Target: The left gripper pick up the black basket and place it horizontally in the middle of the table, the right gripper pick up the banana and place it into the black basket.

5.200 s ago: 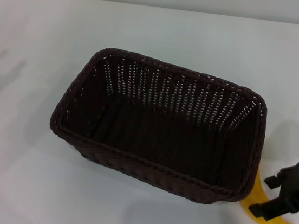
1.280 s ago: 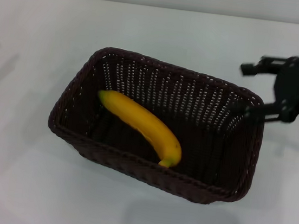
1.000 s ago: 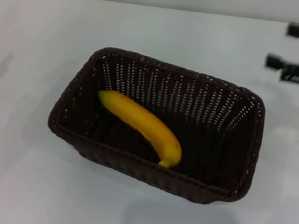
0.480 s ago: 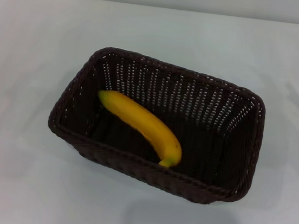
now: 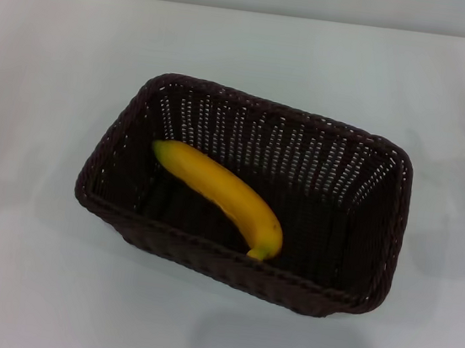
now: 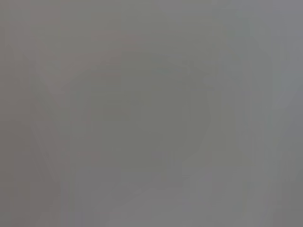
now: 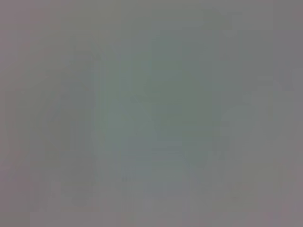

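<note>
Gone from the head view is the right gripper, which was beside the black basket (image 5: 247,197) a second ago; neither gripper shows now, so I cannot tell their state. With the banana (image 5: 217,196) lying inside the basket near mid-table (image 5: 24,284), little seems at risk beyond a returning arm nudging the basket.

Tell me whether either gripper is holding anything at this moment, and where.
Nothing is held: the banana lies free inside the black basket, and neither gripper is in view.
</note>
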